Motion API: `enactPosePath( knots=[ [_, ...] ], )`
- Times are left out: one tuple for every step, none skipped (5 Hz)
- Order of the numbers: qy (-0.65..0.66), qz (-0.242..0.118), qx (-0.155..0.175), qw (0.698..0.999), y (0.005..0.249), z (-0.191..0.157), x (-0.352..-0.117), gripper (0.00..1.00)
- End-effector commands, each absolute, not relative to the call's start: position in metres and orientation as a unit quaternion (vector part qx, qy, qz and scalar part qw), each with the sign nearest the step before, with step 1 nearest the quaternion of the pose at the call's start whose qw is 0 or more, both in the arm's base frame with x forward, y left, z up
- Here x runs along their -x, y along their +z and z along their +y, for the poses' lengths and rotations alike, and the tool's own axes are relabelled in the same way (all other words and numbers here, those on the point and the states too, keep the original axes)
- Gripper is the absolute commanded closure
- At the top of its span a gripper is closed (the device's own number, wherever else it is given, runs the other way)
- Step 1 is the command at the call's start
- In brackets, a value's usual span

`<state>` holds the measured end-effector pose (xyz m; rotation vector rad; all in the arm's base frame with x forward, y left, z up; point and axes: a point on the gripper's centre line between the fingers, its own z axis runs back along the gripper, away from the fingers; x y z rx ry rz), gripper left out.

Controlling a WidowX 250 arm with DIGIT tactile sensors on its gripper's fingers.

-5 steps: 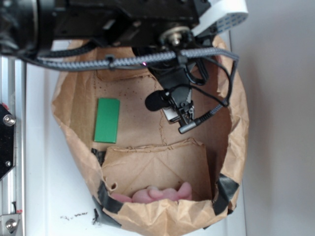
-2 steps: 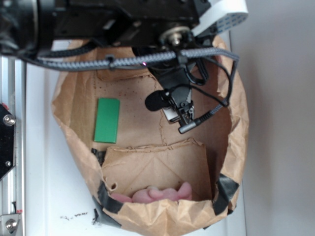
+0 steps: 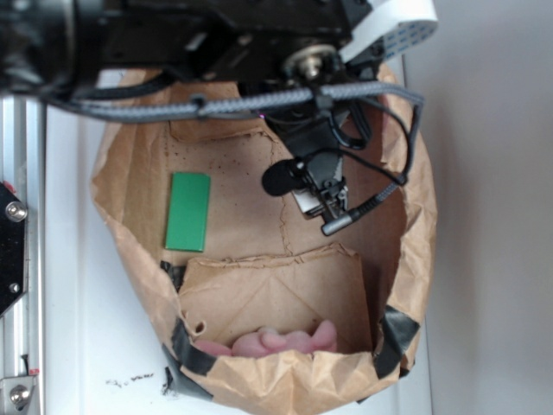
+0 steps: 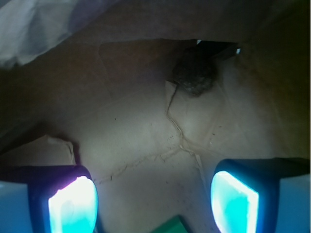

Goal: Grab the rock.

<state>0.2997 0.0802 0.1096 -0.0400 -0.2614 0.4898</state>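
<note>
The rock [image 4: 194, 75] is a small dark, rough lump lying on the brown paper floor of the bag, ahead of my fingers in the wrist view and slightly right of centre. It is apart from both pads. My gripper [image 4: 153, 194] is open, its two glowing pads wide apart with only paper between them. In the exterior view the gripper [image 3: 313, 192] hangs inside the bag right of centre, and the rock is hidden under the arm.
A brown paper bag [image 3: 419, 216] with upright walls surrounds the work area. A flat green block [image 3: 188, 210] lies at its left, with a corner [image 4: 171, 225] showing below my fingers. A pink soft lump [image 3: 285, 339] sits at the front edge of a folded flap [image 3: 276, 294].
The gripper has shifted slightly to the right and a little down in the exterior view. The green block and pink lump have not moved.
</note>
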Motion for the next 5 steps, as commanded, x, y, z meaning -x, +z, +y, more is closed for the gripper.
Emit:
enactPosePath(
  knots=[
    [0.262, -0.184, 0.006, 0.947, 0.107, 0.100, -0.306, 0.00],
    [0.267, -0.189, 0.003, 0.945, 0.102, 0.102, -0.305, 0.00],
    [0.277, -0.200, 0.006, 0.940, 0.096, 0.094, -0.294, 0.00],
    [0.279, -0.217, 0.011, 0.935, 0.087, 0.098, -0.294, 0.00],
    [0.279, -0.214, 0.017, 0.936, 0.083, 0.111, -0.304, 0.00]
  ],
)
